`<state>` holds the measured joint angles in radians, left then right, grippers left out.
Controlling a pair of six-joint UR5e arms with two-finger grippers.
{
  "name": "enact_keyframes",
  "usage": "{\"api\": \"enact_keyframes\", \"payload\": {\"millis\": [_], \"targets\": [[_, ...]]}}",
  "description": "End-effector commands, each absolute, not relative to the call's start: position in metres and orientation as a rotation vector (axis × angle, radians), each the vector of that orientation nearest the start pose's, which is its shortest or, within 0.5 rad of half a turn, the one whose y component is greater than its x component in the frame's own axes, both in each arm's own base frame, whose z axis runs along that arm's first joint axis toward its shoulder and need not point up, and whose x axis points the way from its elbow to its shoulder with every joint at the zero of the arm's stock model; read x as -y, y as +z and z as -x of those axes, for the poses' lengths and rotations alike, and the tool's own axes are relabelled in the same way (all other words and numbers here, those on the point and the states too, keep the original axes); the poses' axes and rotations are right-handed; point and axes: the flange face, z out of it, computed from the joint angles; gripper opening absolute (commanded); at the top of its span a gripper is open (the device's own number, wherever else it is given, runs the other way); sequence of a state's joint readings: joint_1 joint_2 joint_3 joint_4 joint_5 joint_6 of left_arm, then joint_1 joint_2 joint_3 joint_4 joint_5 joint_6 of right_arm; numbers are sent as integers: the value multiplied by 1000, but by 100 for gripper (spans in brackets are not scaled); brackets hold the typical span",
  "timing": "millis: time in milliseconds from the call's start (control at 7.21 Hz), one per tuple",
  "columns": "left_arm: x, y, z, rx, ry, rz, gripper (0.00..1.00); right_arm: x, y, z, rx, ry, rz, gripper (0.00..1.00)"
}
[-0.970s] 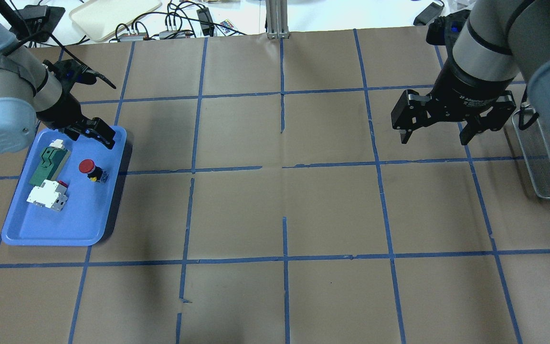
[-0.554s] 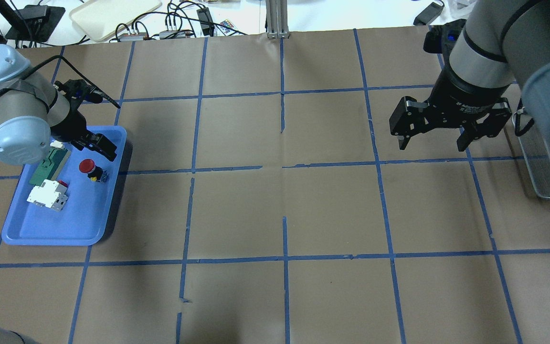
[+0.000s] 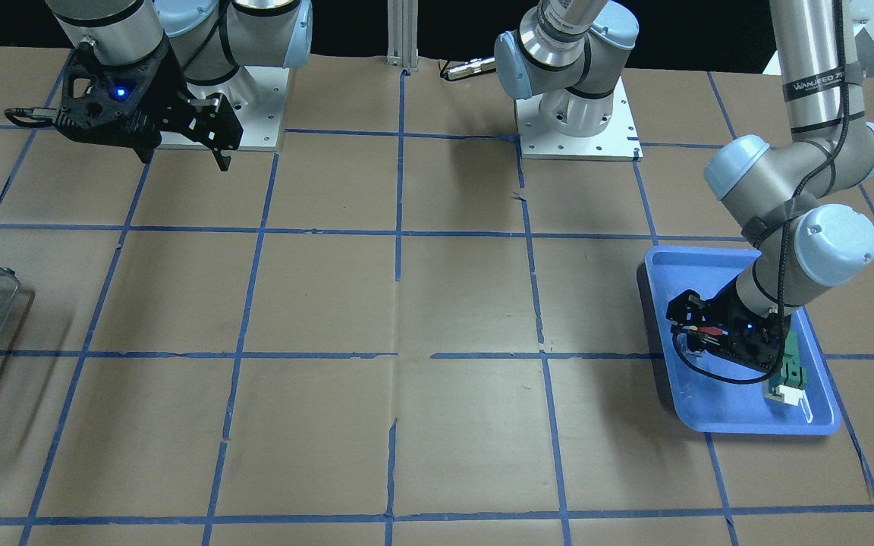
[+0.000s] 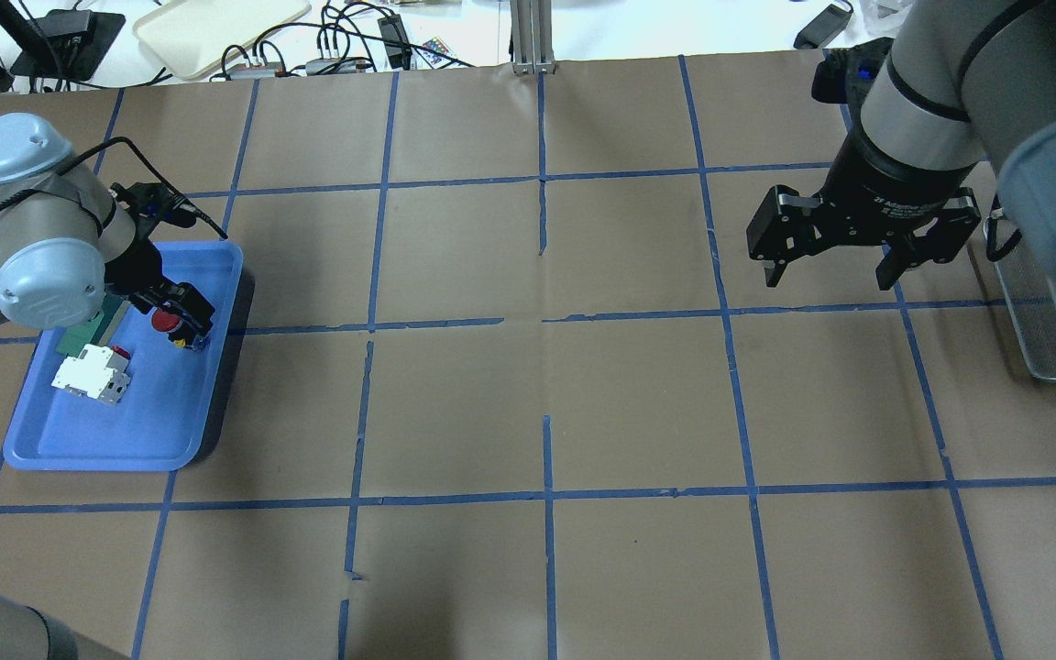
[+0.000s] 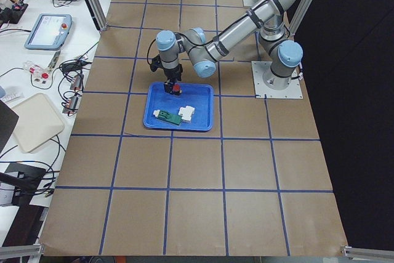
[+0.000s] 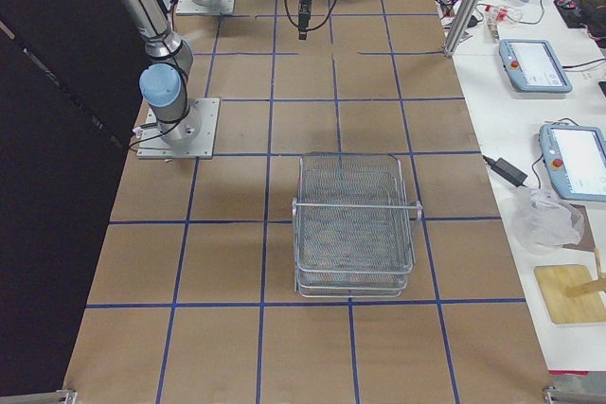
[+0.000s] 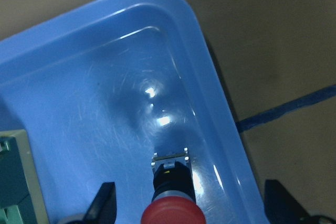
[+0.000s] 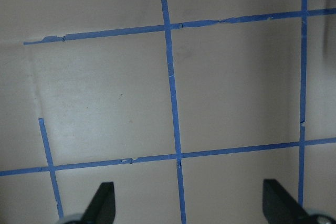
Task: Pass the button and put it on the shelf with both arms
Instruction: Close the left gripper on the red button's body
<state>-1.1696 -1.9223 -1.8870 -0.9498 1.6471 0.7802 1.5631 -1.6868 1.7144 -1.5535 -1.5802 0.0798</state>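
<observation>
The button (image 7: 171,182) stands upright in the blue tray (image 4: 125,440), near the tray's edge toward the middle of the surface (image 4: 546,403), red cap toward the wrist camera. The left hand (image 4: 178,310) hangs right over it, fingers spread wide on either side of the cap and gripping nothing. The left arm folds at its wrist joints and points the hand steeply down into the tray. A green flat part (image 4: 79,335) and a white block (image 4: 88,378) lie beside the button. A second ago this hand was higher, over the tray's far rim; it has since dropped onto the button, which has not moved. The right hand (image 4: 828,273) hovers open and empty near the shelf (image 6: 355,224), hardly shifted.
</observation>
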Motion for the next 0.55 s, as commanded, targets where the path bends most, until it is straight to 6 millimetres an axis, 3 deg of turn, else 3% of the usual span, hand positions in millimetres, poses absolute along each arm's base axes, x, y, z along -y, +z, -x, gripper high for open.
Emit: {"api": "enact_keyframes", "payload": {"millis": [0,139,416], "targets": [[553,216,-106,-3037,83,-545,12,438,468,-128,-3156,89,-137,100],[555,218,-110,-3037,74,-537,0,438,469,-127,-3158,86,-140,100],[554,236,-114,-3058,12,-511,0,439,469,-128,-3156,77,-140,100]]}}
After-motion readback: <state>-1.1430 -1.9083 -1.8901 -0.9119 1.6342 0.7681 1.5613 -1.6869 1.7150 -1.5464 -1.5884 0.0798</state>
